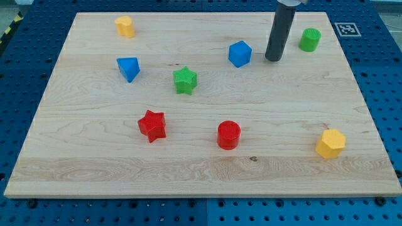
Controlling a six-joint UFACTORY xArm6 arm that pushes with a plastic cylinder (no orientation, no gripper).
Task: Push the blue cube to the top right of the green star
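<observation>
Just left of my tip (273,59): blue cube (240,54), apart | green star (185,81) farther left, lower | cube already upper-right of star | no hand fitted, nothing held.

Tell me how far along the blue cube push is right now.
Looks mostly done: the blue cube already sits up and to the view's right of the green star, with clear board between them. In hand: my tip stands just to the cube's right, apparently not touching it. Left: at most a small nudge, then backing the tip away.
</observation>
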